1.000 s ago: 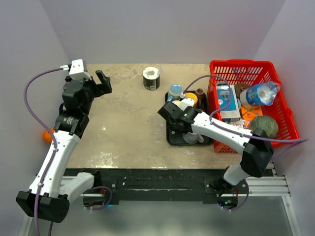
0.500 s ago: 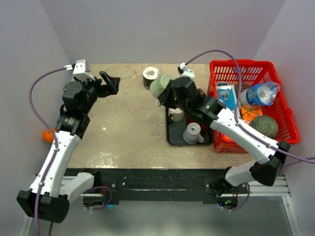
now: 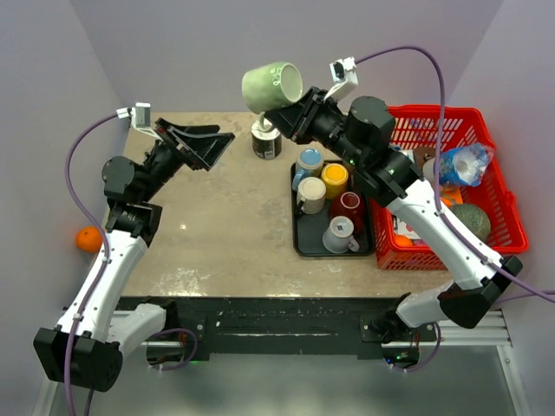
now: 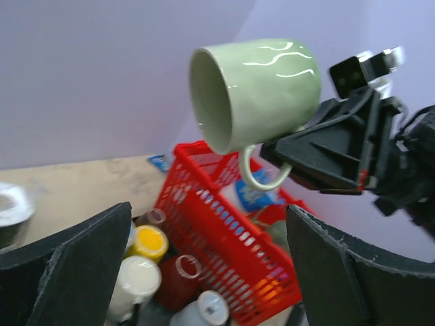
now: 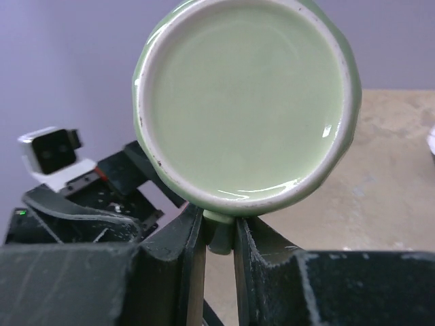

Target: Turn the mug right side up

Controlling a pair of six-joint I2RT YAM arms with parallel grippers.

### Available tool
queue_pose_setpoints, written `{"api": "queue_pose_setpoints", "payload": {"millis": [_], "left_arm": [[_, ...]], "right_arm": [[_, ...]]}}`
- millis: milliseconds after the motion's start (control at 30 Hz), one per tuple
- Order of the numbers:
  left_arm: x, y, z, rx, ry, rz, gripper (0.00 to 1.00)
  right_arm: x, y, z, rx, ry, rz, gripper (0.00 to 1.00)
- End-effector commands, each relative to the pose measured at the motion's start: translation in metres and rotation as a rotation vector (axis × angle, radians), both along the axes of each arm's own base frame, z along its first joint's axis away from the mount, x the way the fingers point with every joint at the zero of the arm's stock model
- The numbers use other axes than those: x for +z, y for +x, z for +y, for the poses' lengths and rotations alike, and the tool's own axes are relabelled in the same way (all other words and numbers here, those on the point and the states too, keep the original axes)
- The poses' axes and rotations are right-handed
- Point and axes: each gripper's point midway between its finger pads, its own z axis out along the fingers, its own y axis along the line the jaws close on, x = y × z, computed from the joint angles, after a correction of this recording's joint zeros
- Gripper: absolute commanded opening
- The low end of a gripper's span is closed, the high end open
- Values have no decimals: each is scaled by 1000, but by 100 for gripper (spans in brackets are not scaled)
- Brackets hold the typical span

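Note:
A pale green mug (image 3: 271, 87) hangs in the air above the table's back edge. It lies on its side, mouth toward the left arm. My right gripper (image 3: 296, 115) is shut on its handle. In the right wrist view the mug's base (image 5: 245, 102) fills the frame and the handle is pinched between the fingers of the right gripper (image 5: 219, 234). My left gripper (image 3: 217, 147) stands open, lifted and pointing right toward the mug, a short way from it. The left wrist view shows the mug's open mouth (image 4: 217, 102) above the wide-apart black fingers (image 4: 68, 265), with nothing between them.
A black tray (image 3: 305, 236) right of centre holds several mugs. A red basket (image 3: 507, 217) full of groceries sits at the right edge. A small dark round container (image 3: 266, 139) stands on the table near the back. An orange ball (image 3: 88, 238) lies left of the table.
My right arm has lifted the green mug off the tray, up and back-left, turning it onto its side. The left gripper has risen and swung to face the mug.

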Motion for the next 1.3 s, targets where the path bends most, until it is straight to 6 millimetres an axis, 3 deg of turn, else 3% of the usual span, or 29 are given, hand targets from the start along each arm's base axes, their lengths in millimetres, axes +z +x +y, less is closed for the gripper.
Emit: {"api": "queue_pose_setpoints", "payload": {"millis": [0, 267, 333, 500, 700, 1033, 1267], "left_arm": [[48, -43, -16, -270, -246, -29, 99], [75, -66, -21, -474, -391, -60, 93], [80, -68, -21, -499, -423, -50, 87], [94, -73, -27, -535, -436, -54, 81], [91, -73, -33, -543, -428, -33, 77], [82, -65, -45, -569, -428, 12, 45], [74, -60, -51, -565, -393, 45, 38]], "right_arm": [[121, -49, -2, 181, 216, -345, 0], [128, -81, 14, 384, 244, -434, 0], [121, -84, 17, 416, 241, -429, 0], [115, -84, 23, 452, 280, -418, 0], [105, -77, 29, 459, 349, -365, 0], [92, -72, 37, 476, 363, -350, 0], [87, -66, 44, 482, 322, -350, 0]]}}
